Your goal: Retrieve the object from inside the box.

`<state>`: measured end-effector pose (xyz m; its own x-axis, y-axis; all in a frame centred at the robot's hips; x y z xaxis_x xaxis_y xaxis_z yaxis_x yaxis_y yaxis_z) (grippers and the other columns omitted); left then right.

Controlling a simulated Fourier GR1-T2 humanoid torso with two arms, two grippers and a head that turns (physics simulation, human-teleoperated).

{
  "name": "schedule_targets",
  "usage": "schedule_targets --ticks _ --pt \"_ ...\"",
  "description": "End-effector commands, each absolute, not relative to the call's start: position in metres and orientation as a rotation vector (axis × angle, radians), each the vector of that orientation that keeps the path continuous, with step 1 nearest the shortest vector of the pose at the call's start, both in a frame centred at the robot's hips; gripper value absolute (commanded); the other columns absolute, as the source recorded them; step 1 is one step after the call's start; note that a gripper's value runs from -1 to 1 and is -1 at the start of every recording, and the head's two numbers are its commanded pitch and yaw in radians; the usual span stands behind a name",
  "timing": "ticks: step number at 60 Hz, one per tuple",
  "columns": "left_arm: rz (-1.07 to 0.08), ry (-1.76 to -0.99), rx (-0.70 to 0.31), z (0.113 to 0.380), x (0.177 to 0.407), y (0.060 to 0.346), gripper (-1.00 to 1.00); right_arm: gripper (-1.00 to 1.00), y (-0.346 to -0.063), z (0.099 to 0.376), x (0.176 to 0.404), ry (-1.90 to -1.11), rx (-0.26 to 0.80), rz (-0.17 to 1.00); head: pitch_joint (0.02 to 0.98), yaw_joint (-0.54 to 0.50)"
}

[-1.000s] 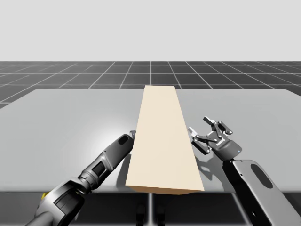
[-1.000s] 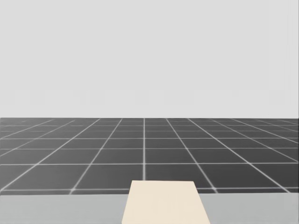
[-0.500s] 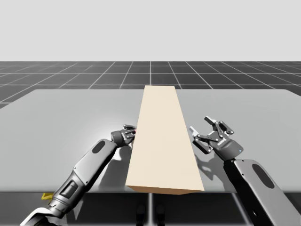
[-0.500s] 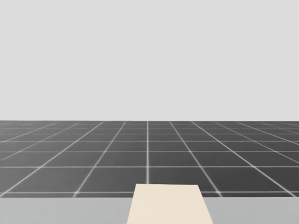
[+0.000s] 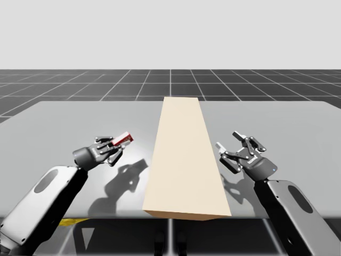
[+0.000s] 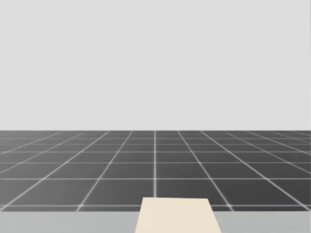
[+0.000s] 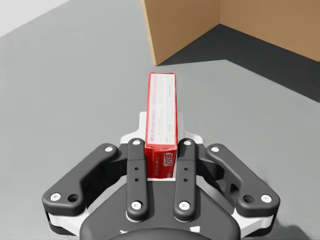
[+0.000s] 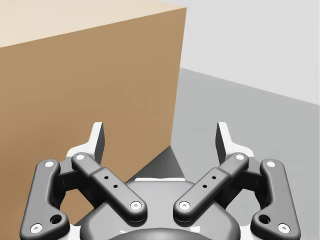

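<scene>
One long tan box (image 5: 186, 160) lay lengthwise down the middle of the grey bench (image 5: 64, 122). Its near end reached the bench's front edge and its far end stopped short of the back edge. Bare bench lay open on both sides of it.

One slim red packet (image 7: 161, 112) was outside the box, gripped by my left pincer (image 5: 113, 149), whose two fingers pressed on its long sides near one end. It hung above the bench to the left of the box, well apart from the box's side wall, with its shadow on the surface below. Its long axis ran straight out along the fingers. The free end pointed toward the box and tipped a little upward.

My right pincer (image 5: 234, 151) hovered just beside the box's right wall. Its two fingers were spread wide with nothing between them.
</scene>
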<state>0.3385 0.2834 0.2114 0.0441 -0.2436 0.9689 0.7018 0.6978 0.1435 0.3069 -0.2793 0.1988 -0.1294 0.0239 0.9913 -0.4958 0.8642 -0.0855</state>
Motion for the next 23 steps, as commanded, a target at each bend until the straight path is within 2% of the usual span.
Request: schedule_targets --ticks 1,3,4,11,23 --pt "-0.811 -1.429 -0.386 0.268 0.341 0.305 1.0 -1.0 -0.281 0.2 0.307 -1.646 0.381 0.451 0.079 0.0" --pt "-0.811 -1.433 -0.383 0.271 0.341 0.306 1.0 -1.0 -0.281 0.2 0.307 -1.645 0.383 0.45 0.078 0.0" --pt "-0.816 -1.451 -0.359 0.284 0.342 0.309 1.0 -1.0 -0.281 0.2 0.308 -1.645 0.384 0.445 0.077 0.0" --pt "-0.821 -1.498 -0.308 0.318 0.347 0.314 1.0 -1.0 -0.281 0.201 0.309 -1.639 0.39 0.433 0.075 0.0" --pt "-0.849 -1.587 -0.265 0.382 0.359 0.305 1.0 -1.0 -0.282 0.202 0.31 -1.629 0.399 0.431 0.079 0.0"
